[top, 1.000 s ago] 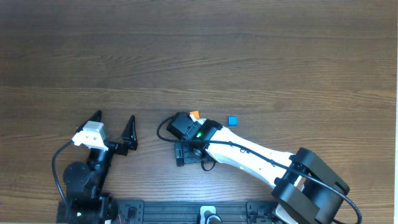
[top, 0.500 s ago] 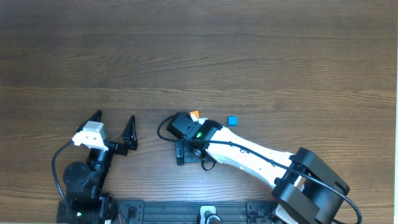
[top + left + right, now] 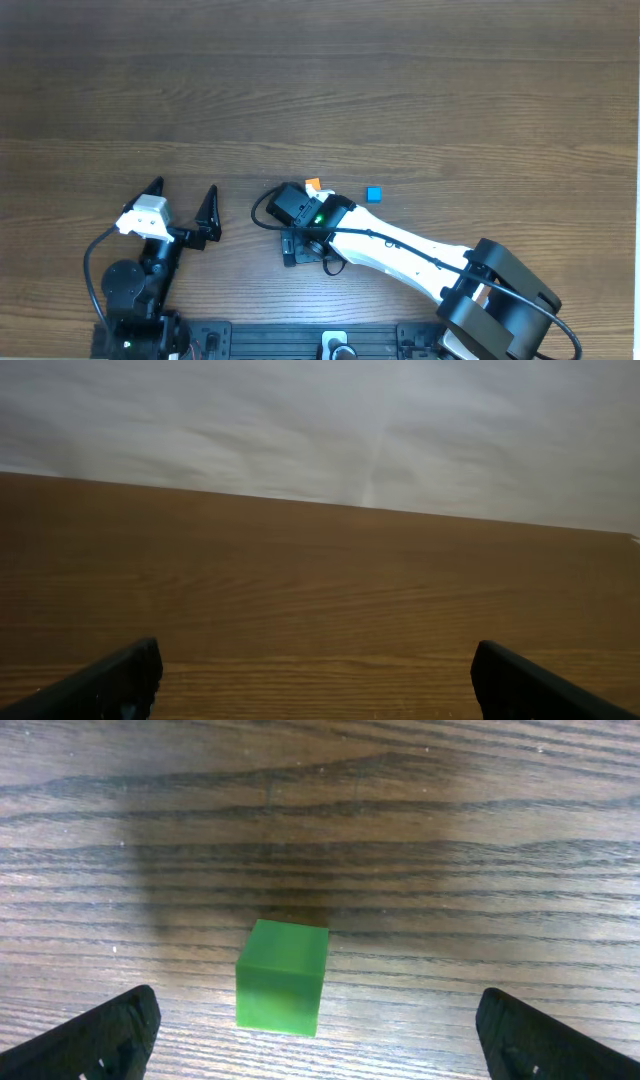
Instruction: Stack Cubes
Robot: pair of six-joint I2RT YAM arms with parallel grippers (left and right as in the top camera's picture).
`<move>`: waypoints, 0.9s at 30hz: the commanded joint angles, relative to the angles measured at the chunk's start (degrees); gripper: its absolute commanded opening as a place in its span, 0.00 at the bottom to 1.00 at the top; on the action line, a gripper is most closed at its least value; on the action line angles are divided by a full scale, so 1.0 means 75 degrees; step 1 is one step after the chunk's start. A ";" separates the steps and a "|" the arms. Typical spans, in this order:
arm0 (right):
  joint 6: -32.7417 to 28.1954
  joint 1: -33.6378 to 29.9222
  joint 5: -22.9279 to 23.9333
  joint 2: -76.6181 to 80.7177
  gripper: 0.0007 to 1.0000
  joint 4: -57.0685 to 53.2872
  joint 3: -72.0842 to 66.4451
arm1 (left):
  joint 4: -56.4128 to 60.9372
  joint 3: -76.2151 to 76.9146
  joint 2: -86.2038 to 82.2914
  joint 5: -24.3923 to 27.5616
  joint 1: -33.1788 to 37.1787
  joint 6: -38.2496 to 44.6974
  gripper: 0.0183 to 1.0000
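Cubes, viewed from above: an orange cube (image 3: 313,184) lies on the wooden table (image 3: 420,80) near the middle, partly covered by the wrist of the right arm (image 3: 400,245). A blue cube (image 3: 374,194) sits near it on the right, not touching it. The right arm reaches from the near right corner across to the middle. The left gripper (image 3: 183,192) rests at the near left, well apart from both cubes, with its fingers spread wide and nothing between them.

Left wrist view: the left gripper's fingers (image 3: 115,682) stand apart above the table, and a grey wall (image 3: 320,430) rises beyond the far edge.

Right wrist view: a green cube (image 3: 283,977) stands on the table directly below the right gripper (image 3: 318,1042). This gripper's fingers are wide apart, one on either side of the cube, and neither touches it. A dark shadow (image 3: 200,870) lies on the wood just beyond the cube.
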 commanded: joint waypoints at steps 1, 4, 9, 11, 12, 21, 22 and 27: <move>0.0181 0.0058 0.0207 0.0178 0.99 0.0032 0.0146 | -0.0009 -0.0038 -0.0073 -0.0041 -0.0029 0.0134 1.00; 0.0259 0.0108 0.0207 0.0347 0.99 0.0067 0.0146 | -0.0009 -0.0035 -0.0067 -0.0041 -0.0029 0.0134 1.00; 0.0300 0.0143 0.0198 0.0478 0.99 0.0184 0.0146 | -0.0009 -0.0035 -0.0055 -0.0041 -0.0029 0.0134 1.00; 0.0315 0.0152 0.0198 0.0487 0.99 0.0184 0.0146 | -0.0009 -0.0038 -0.0052 -0.0041 -0.0029 0.0134 1.00; 0.0315 0.0154 0.0198 0.0487 0.99 0.0175 0.0146 | -0.0009 -0.0038 -0.0052 -0.0041 -0.0029 0.0134 1.00; 0.0321 0.0157 0.0204 0.0490 0.82 0.0178 0.0146 | -0.0009 -0.0038 -0.0052 -0.0041 -0.0029 0.0134 1.00; 0.0321 0.0157 0.0204 0.0490 0.81 0.0175 0.0146 | -0.0009 -0.0035 -0.0052 -0.0041 -0.0029 0.0134 1.00; 0.0321 0.0157 0.0210 0.0490 0.73 0.0181 0.0146 | -0.0009 -0.0035 -0.0052 -0.0041 -0.0029 0.0134 1.00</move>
